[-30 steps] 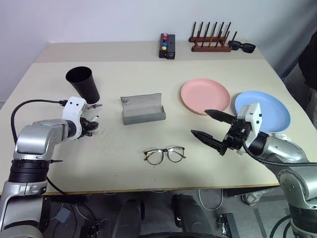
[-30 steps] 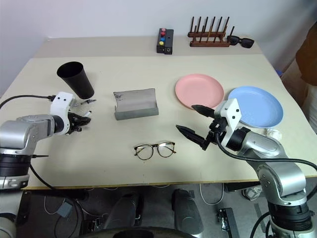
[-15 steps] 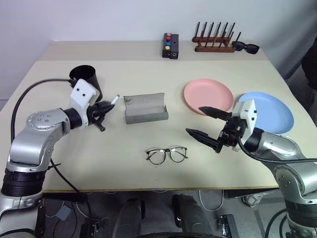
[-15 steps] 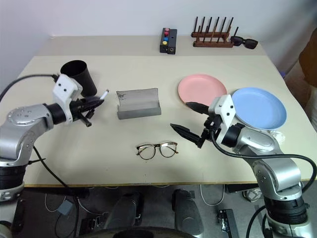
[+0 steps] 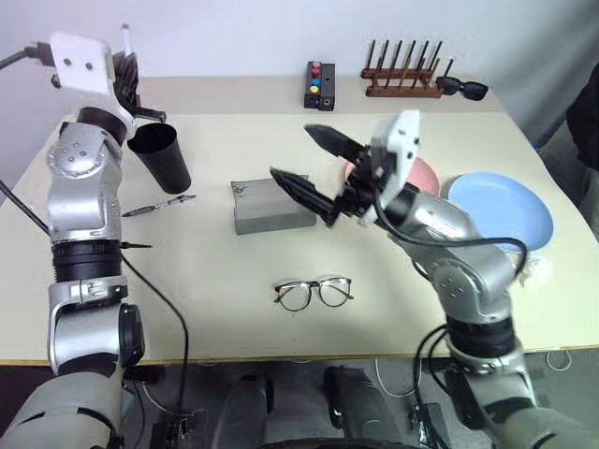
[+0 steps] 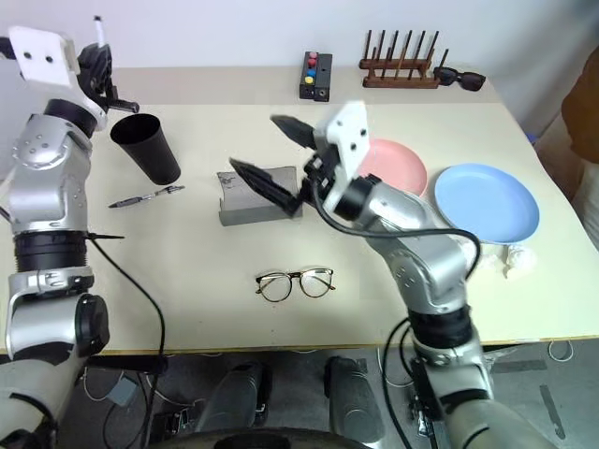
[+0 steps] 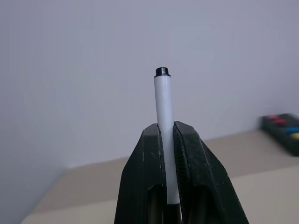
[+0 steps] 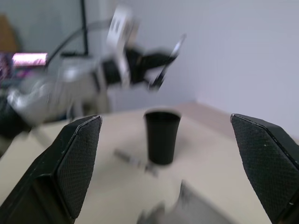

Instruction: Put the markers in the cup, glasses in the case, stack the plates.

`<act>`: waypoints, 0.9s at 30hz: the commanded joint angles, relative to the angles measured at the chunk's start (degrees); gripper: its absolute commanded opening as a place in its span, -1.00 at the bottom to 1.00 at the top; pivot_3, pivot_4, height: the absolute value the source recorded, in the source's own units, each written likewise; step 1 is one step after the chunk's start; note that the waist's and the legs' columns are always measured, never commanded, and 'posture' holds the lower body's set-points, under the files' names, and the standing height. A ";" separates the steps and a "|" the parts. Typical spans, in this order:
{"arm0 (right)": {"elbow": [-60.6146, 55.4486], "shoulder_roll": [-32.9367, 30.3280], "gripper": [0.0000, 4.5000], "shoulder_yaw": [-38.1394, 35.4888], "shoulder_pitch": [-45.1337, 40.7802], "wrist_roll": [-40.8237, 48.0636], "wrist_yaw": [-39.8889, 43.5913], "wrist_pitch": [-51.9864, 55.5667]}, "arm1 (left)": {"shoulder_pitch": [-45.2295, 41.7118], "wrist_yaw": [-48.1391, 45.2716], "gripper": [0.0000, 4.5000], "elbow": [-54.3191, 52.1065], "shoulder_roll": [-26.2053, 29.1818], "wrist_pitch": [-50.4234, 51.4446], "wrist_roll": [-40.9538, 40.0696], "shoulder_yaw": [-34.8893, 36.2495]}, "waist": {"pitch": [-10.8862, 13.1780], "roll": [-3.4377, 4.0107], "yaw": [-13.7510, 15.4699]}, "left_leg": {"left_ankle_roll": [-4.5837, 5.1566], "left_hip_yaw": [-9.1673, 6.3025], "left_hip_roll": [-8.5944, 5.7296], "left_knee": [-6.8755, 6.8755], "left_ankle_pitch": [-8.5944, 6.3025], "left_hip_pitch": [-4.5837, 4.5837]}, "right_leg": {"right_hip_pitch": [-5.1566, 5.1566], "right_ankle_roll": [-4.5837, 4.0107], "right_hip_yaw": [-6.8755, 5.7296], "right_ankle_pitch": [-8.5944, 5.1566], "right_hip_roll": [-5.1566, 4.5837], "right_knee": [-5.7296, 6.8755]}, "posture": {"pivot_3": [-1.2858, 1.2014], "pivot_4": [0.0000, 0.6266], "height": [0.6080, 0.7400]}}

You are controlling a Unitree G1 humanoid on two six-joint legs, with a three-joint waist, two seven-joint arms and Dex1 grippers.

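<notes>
Left gripper (image 7: 169, 135) is clamped on the white marker (image 7: 163, 107), raised high above the far left of the table with the pen pointing upward, its black end topmost. Right gripper (image 5: 309, 168) hangs in the air over the grey case (image 5: 271, 208), its two black textured fingers (image 8: 77, 158) spread wide and holding nothing.

Everything sits on a broad, smooth cream table (image 5: 215, 318) pushed against a plain pale wall (image 5: 234, 37). At the back edge stand a small black box with coloured buttons (image 5: 318, 86), a dark wooden rack of upright pegs (image 5: 402, 73) and a pair of black sunglasses (image 5: 463, 89).

The black cup (image 5: 161, 157) is a tall tapered tumbler, upright, wider at the rim, at the left of the table below the raised left gripper. Just in front of it lies the dark marker (image 5: 157, 206), thin with silver trim, flat on the table between cup and case. The case is a rectangular hard shell lying open. Nearer the front edge, the clear-lens glasses (image 5: 314, 292) with thin dark rounded frames rest on the table, apart from the case. To the right lie two round shallow plates side by side: the pink plate (image 6: 402, 164), partly hidden behind the right arm, and the light blue plate (image 5: 505, 210).
</notes>
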 commanded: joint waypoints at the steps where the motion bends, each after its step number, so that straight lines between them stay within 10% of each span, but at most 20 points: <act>1: 0.68 2.28 1.00 0.34 -0.97 -1.20 -1.37 -2.02 | -2.25 3.00 -0.99 5.89 -0.99 -8.58 1.45 1.04 | 0.00 -0.01 0.04 | 0.00 -0.02 -0.04 0.00 0.00 -0.02 | 0.00 0.03 0.00 0.02 -0.03 0.00 | 0.03 -0.52 0.92; 27: -0.17 3.47 1.00 1.11 1.47 -1.59 0.11 -2.04 | -3.15 0.65 -0.99 23.30 -3.30 -21.83 0.42 0.84 | 0.00 -0.01 -0.38 | 0.01 -0.05 -0.08 -0.03 0.00 -0.08 | -0.07 0.06 -0.02 0.04 -0.03 0.01 | 0.03 -0.52 0.92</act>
